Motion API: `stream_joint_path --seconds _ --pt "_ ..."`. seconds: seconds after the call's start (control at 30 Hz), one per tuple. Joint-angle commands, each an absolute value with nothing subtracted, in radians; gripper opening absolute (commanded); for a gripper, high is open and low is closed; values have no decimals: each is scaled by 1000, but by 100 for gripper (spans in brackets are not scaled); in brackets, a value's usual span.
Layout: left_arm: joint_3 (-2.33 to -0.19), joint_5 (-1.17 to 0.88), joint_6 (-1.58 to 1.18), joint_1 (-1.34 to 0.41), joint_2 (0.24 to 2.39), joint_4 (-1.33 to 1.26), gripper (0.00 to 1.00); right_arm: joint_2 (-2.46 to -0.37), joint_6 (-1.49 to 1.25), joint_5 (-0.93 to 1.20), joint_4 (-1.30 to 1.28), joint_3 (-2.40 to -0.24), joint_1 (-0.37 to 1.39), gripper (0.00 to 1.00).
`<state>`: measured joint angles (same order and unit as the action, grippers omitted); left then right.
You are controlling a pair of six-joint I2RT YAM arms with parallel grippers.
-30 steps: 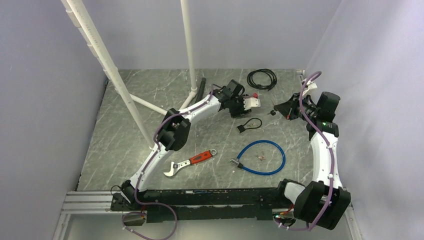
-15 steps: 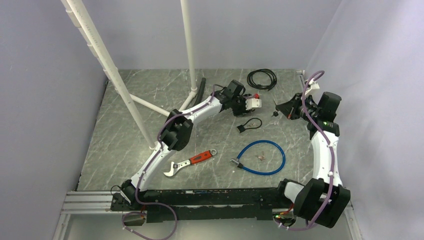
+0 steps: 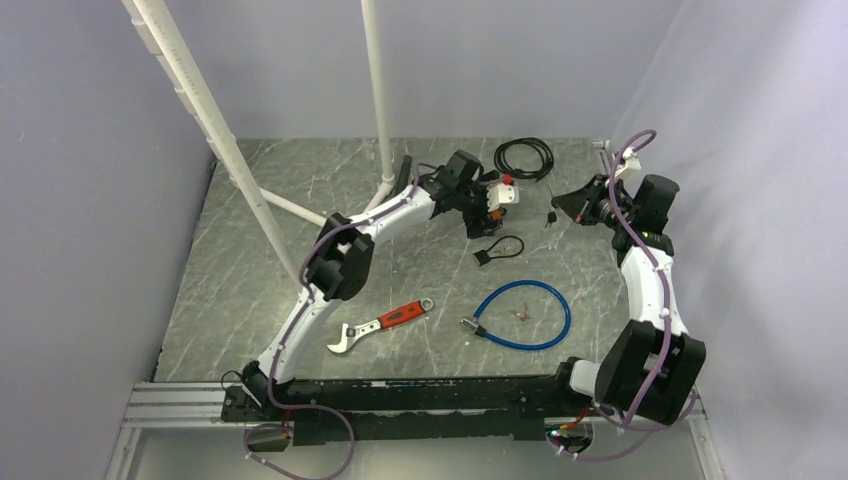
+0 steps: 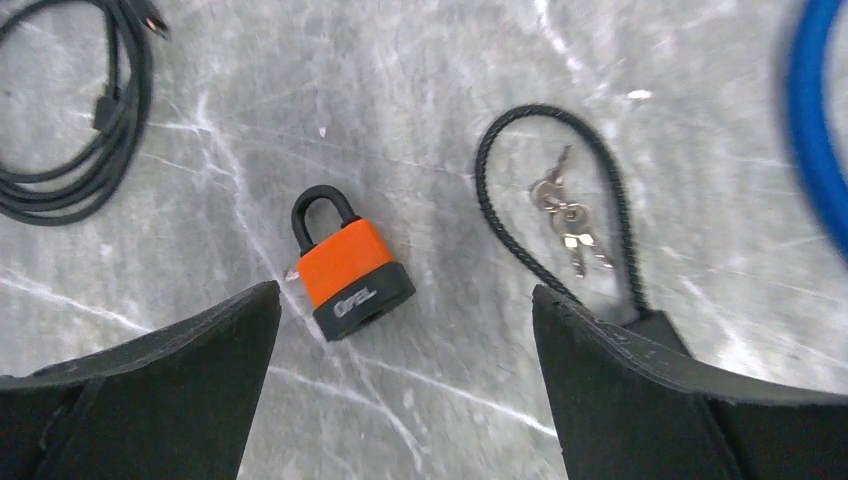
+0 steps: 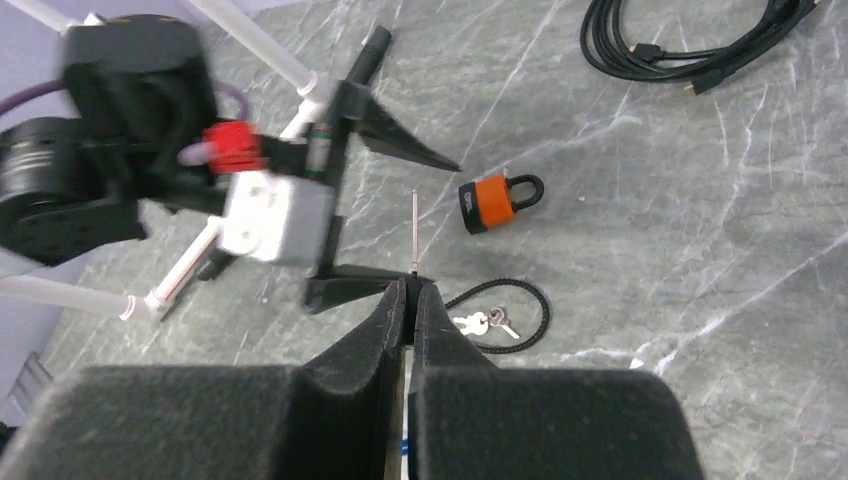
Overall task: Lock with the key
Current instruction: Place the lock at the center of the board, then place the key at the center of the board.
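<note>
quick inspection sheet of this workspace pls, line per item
surface: grey marbled tabletop, pale veins
job's things: orange padlock with black shackle lying flat, untouched; small metal key pinched in right gripper
clutter: red-handled adjustable wrench; blue cable loop; black cable loop with small keys
grippers: left gripper open over the padlock; right gripper shut on the key
cables: coiled black cable near the far edge
surroundings: white plastic pipes; lilac walls

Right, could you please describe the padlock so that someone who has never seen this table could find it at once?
On the grey marbled table, find the coiled black cable and the small black cord loop with keys inside it. The padlock lies flat between them, the only thing with an orange body, under a black shackle.
</note>
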<state>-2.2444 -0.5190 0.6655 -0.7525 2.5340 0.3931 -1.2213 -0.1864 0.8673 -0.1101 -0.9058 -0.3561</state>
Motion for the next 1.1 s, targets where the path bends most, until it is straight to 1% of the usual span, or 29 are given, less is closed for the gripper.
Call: stream_joint_path --seconds 0.0,0.13,0.3,0.47,0.6,0.77,1.07 --pt "-2185 -616 599 -745 2303 375 99 -1294 -271 853 68 -962 -349 0" --pt "-2054 -672 546 -722 2152 398 99 -1377 -318 823 154 -991 -302 0" --pt "-1822 -665 569 -717 1945 445 99 -1514 -344 759 237 -1045 -223 0" --pt "-1659 -646 573 -710 1793 507 99 -1679 -414 734 316 -1132 -162 0" --pt "-1603 -617 590 -710 1725 535 100 -1790 -429 698 334 -1194 -120 0" --pt "-1578 -558 574 -707 1702 549 99 -1914 -426 680 334 -1249 -83 0" --pt "-1539 -554 575 -689 1683 541 99 -1983 -368 622 287 -1249 -49 0"
